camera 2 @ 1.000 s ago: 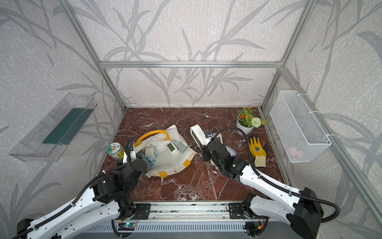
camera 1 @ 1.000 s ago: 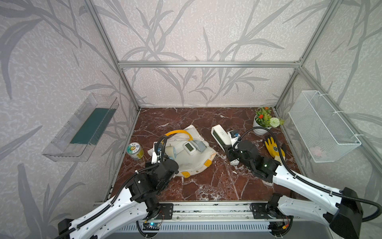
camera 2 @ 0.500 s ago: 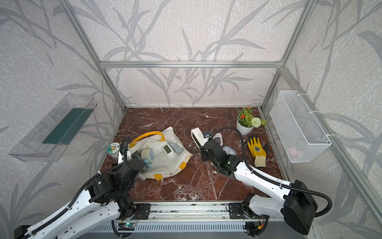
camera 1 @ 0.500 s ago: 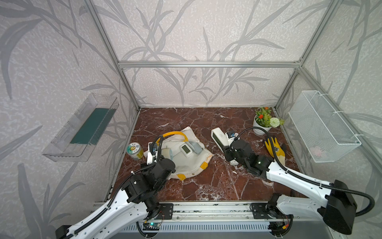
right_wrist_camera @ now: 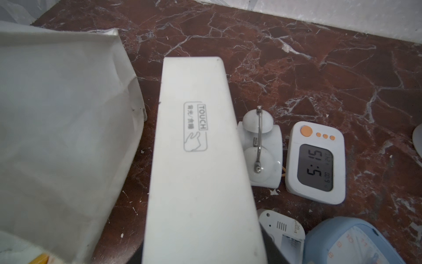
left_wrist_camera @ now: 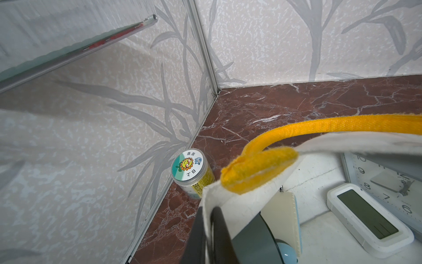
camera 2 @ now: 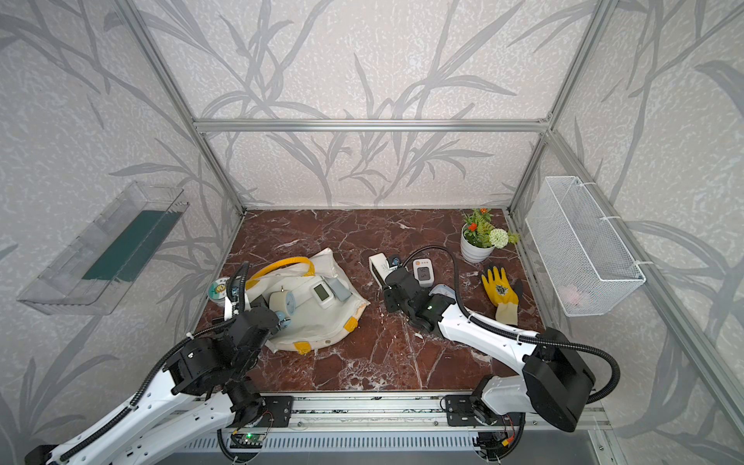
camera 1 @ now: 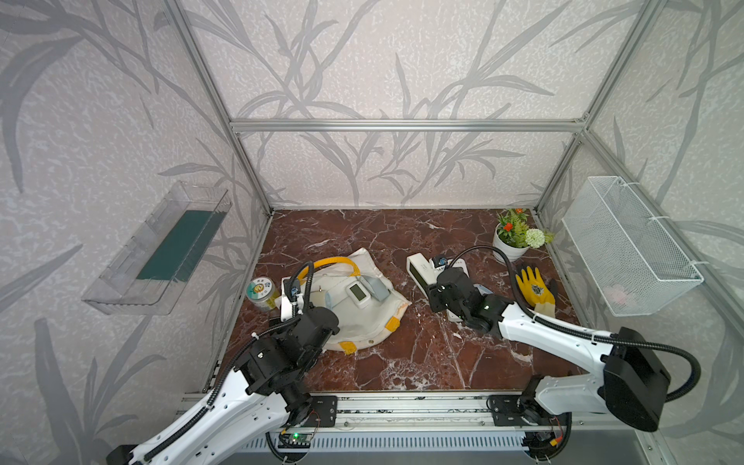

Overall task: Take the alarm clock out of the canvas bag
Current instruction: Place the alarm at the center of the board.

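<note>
1. Both arms have shifted slightly leftward over the past second. The left drew the bag's rim toward the can, and the right lowered its clock.
2. Far left, a sunflower-lidded can (camera 1: 261, 292) stands on the marble worktop (camera 1: 402, 362) by the wall.
3. Just beside it lies the cream canvas bag (camera 1: 362, 326), mouth gaping, one yellow handle arched up. The left fingers (left_wrist_camera: 196, 240) are clamped tight on its rim.
4. Inside the bag rest a round pale clock (camera 2: 282, 302) and a white digital clock (camera 2: 322, 292).
5. Right of the bag, outside it, is the white bar-shaped alarm clock (camera 1: 418, 267). The right fingers (right_wrist_camera: 270, 251) are closed on its near end. Whether it touches the worktop cannot be told.
6. Beside it lie a white twin-bell clock (right_wrist_camera: 260, 148), an orange-buttoned digital clock (right_wrist_camera: 315, 162) and a blue clock (right_wrist_camera: 356, 242).
7. Further right are a yellow glove (camera 1: 533, 288) and a potted plant (camera 1: 513, 237).
</note>
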Controlling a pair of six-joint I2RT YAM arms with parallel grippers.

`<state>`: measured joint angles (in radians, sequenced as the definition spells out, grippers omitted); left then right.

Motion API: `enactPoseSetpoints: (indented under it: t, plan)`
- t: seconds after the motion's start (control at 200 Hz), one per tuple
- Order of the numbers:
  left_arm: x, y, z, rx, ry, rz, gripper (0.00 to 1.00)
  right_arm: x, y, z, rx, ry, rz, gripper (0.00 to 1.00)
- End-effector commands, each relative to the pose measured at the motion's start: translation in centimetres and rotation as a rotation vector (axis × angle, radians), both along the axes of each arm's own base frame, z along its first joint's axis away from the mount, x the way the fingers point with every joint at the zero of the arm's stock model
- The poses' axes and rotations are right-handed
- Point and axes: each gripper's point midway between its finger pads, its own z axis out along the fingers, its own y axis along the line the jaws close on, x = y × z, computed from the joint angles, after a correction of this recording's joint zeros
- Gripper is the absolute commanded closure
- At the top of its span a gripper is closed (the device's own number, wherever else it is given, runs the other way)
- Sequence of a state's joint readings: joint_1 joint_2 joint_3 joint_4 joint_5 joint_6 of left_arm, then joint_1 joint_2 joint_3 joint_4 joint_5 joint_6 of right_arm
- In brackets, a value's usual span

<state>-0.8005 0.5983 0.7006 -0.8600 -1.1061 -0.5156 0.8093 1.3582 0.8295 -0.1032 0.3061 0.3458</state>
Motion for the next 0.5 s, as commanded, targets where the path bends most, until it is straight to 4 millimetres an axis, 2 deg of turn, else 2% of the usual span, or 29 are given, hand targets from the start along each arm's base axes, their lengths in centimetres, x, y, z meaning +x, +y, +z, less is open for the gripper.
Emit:
enactPoseSetpoints:
  t: [0.0,0.25,0.495]
  plan:
    - [-0.2,0.9,1.4,-0.016,-0.057,0.056,1.0,1.5,0.8,1.8,0.048,-0.031,-0.039,0.72]
    - [-0.1,0.7,1.2,-0.02,-0.052,0.054,1.0,2.7,1.4,-0.2,0.003,0.042,-0.102,0.72]
    - [0.0,0.6,1.0,-0.025,-0.047,0.051,1.0,3.6,1.8,-1.1,0.006,0.07,-0.16,0.73]
